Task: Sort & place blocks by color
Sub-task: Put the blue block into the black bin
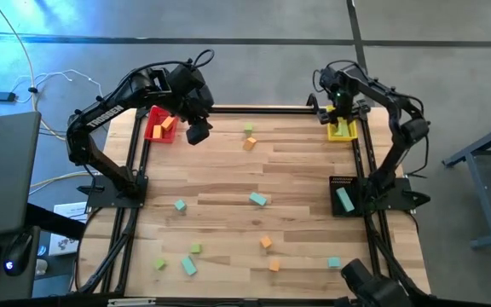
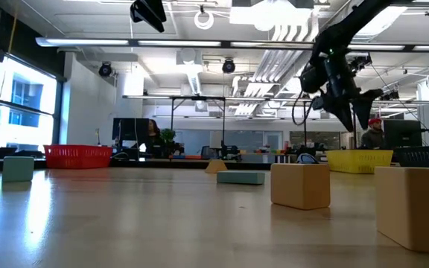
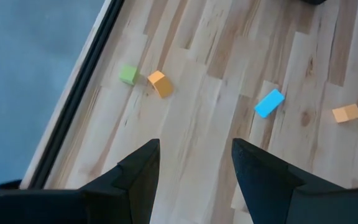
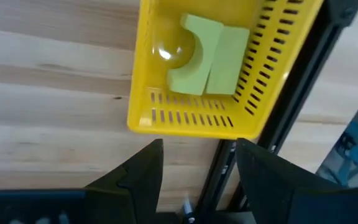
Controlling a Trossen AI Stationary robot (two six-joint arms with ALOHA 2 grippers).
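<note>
Two light green blocks (image 4: 207, 56) sit side by side in the yellow tray (image 4: 185, 115) at the far right corner of the worktop (image 1: 228, 192). My read: a green drop has landed, so this step is done. Right gripper (image 4: 194, 171) hangs just above the tray, fingers spread, nothing between them.

Red tray (image 1: 154, 130) at far left corner holds orange blocks (image 1: 164, 126). Left gripper (image 3: 194, 168) hovers near it over bare wood, fingers spread, empty too.

Rest of the blocks are loose on the worktop: a green (image 3: 128, 75) and an orange (image 3: 159, 83) nearly touching by the far edge, teal bar (image 3: 269, 102) mid-board, more orange, green and teal scattered near the front edge. One teal block (image 1: 344, 199) is on a dark tray (image 1: 337, 182) at the right side.

Next, I reckon: pick the nearest loose one matching a tray, prob. the far orange for the left arm. Calls for splitting it from the green neighbour, approach square to the faces. Blocks look small, solid, matte; easy pinch.
</note>
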